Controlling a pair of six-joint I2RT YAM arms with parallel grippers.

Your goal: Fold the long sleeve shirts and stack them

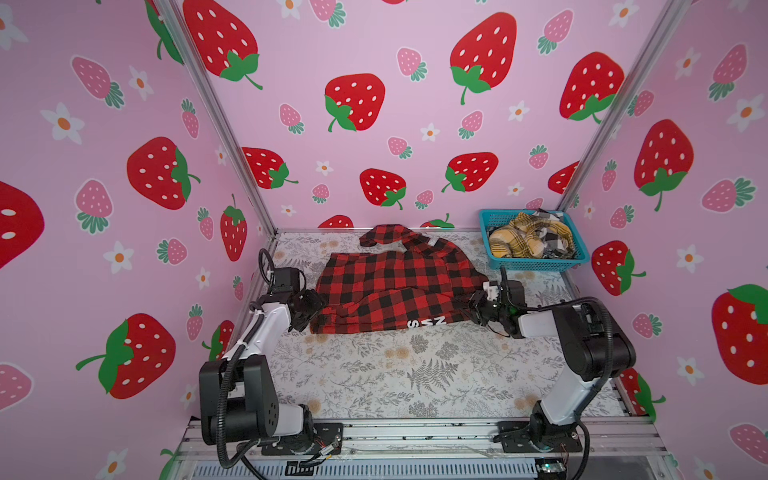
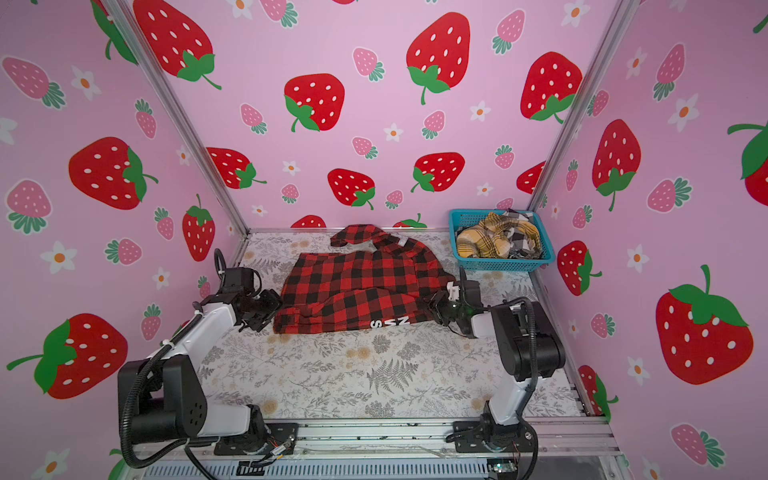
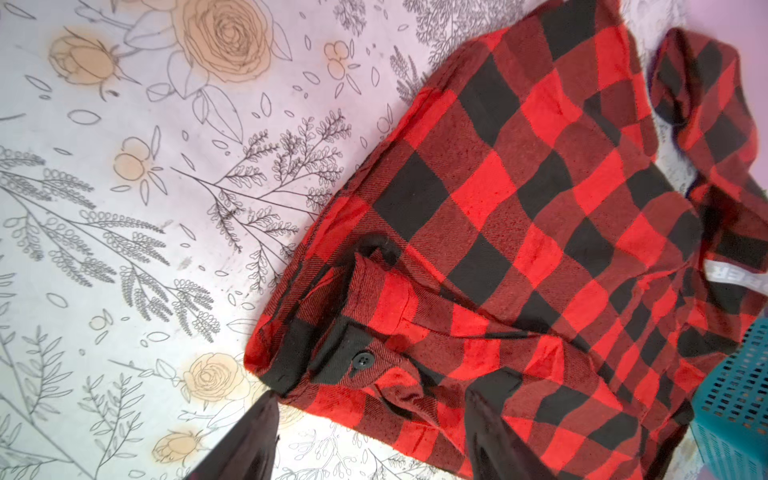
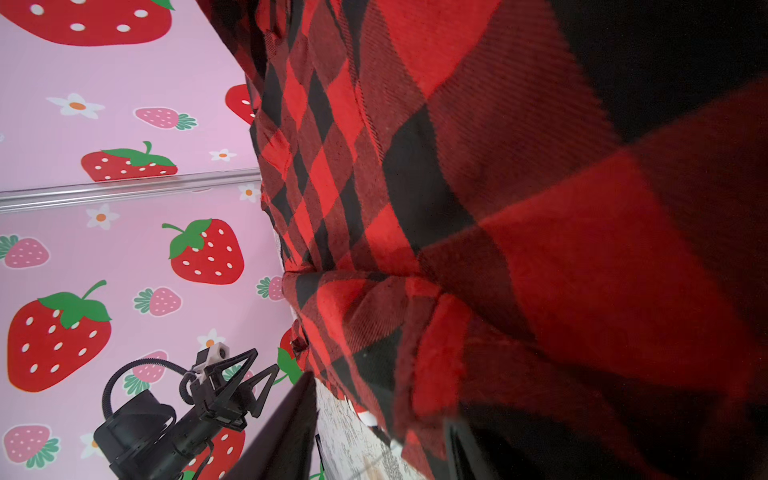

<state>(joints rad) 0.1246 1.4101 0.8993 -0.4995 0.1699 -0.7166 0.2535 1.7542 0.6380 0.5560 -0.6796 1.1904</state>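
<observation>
The red-and-black shirt (image 1: 395, 282) lies toward the back of the worktop (image 1: 415, 374). Its near edge is doubled over, so the white letters (image 1: 426, 323) read upside down along the front fold. To me that reads as 1 fold made. The 2 claws sit at either end of that fold, which is where you'd hold a hem to carry it across evenly.

The left claw (image 1: 311, 309) is at the shirt's left edge with its jaws spread. In its wrist view the buttoned cuff (image 3: 362, 359) and the corner lie between the fingers unpinched, so it grips nothing. The right claw (image 1: 473, 305) is at the right edge and is also released. Its wrist view shows the fingers apart, with bare worktop between them and cloth draped close by.

1 sleeve (image 1: 386, 235) curls loose at the back near the neck label (image 1: 434, 242), so I'd judge the folding well short of done. The teal basket (image 1: 536, 264) in the back right corner, near the shirt's shoulder, holds a yellow plaid shirt (image 1: 515, 241) and a black-and-white plaid shirt (image 1: 552, 237) in a heap, presumably waiting their turn. The bare front half of the worktop would suit the stack.
</observation>
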